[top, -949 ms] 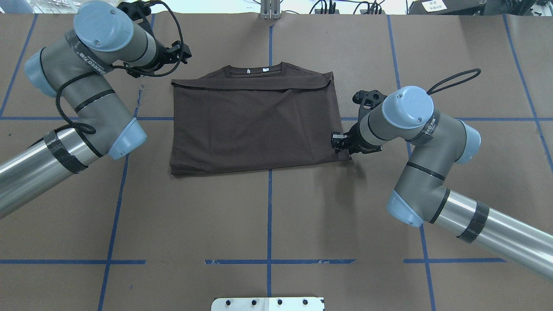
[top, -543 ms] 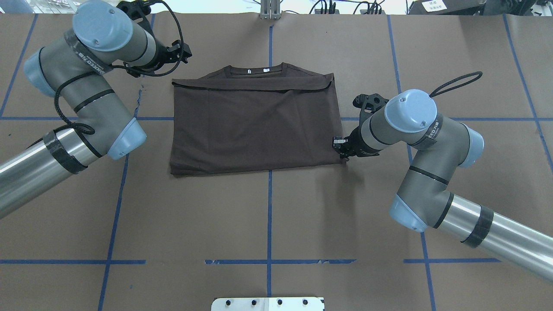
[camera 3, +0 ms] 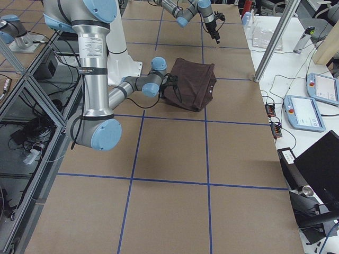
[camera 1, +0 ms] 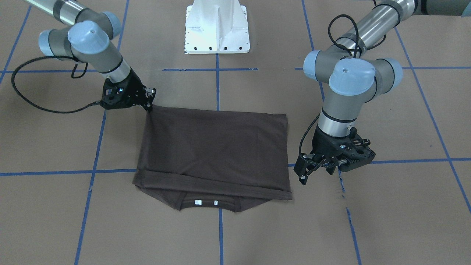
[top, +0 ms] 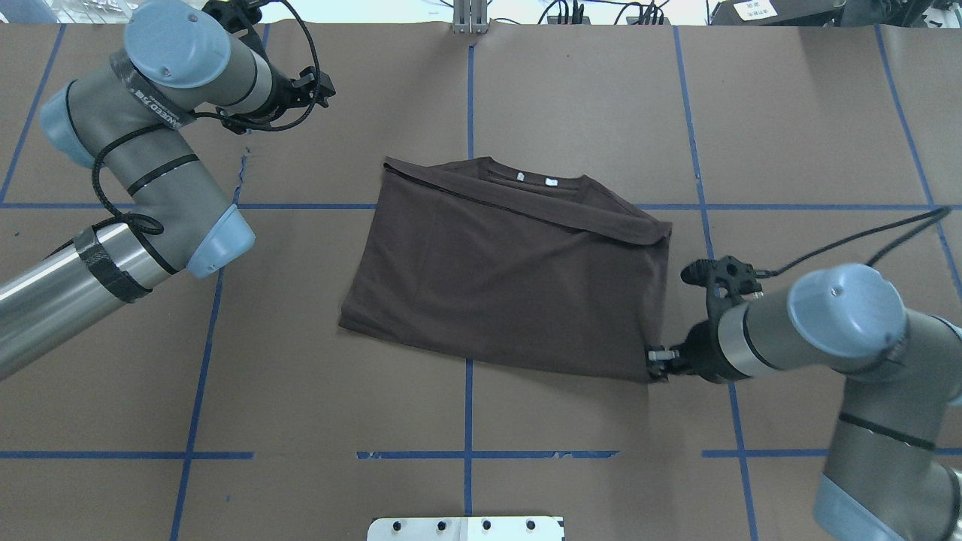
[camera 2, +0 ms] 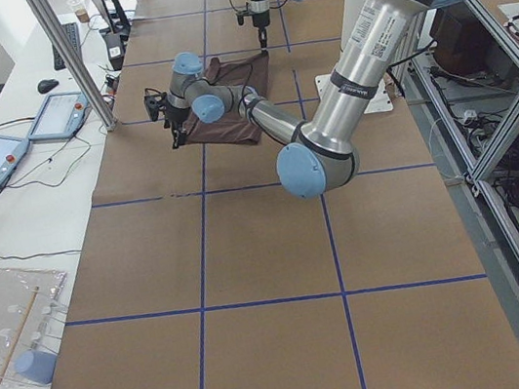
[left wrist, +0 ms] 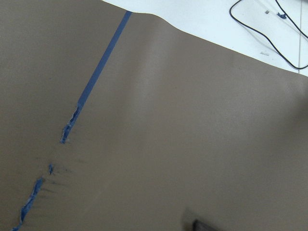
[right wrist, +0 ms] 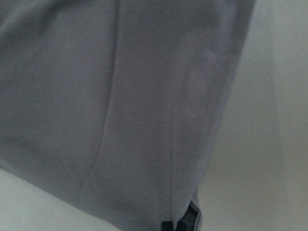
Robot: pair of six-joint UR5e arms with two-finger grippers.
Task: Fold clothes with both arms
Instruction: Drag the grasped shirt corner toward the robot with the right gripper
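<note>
Counted: one table (top: 571, 421), two arms (left arm (top: 150, 173), right arm (top: 827, 330)), one T-shirt (top: 511, 285). Lies folded and skewed mid-table, collar toward far edge; pinched at near right corner by right gripper (top: 655, 355). Well apart at far left: left gripper (top: 319, 84), empty, jaws apart.

The T-shirt (top: 511, 285) is soft, matt dark brown cloth, smooth but for shallow creases. Matt brown paper covers the worktop (top: 601, 98), lined with blue tape (top: 469, 406) that is torn and rough in one spot. The left arm (top: 173, 195) and right arm (top: 766, 342) show shiny bare metal tubes, matt grey shells and smooth blue caps. The left claw (top: 319, 84) and right claw (top: 655, 355) are matt black.
</note>
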